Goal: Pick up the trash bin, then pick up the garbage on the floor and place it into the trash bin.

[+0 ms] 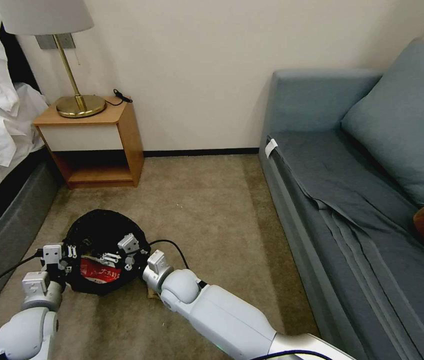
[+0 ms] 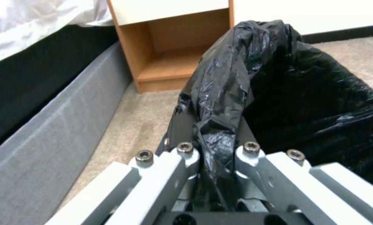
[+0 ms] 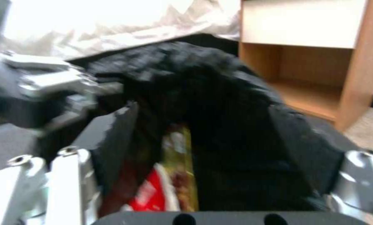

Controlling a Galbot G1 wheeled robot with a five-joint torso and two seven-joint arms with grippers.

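Landmark: the nightstand (image 1: 94,142), by the wall.
Bin (image 1: 103,235): on the carpet just in front of the nightstand, black bag (image 2: 232,93) lining it.
Left hand (image 1: 59,252): fingers together, clamped on a pinch of bag at the bin's rim, on the side toward the bed.
Right hand (image 1: 119,252): over the bin's mouth, fingers (image 3: 111,131) apart.
In the bin: 1 red-and-white wrapper (image 1: 100,272), 1 yellow wrapper (image 3: 182,156) (perhaps more, hidden by folds).
Risk: the left grip seems to hold only thin plastic; a pull may tear the liner, strip it off, or tip the bin and spill the litter.

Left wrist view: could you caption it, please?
Left gripper pinches the trash bin's black bag beside the nightstand.
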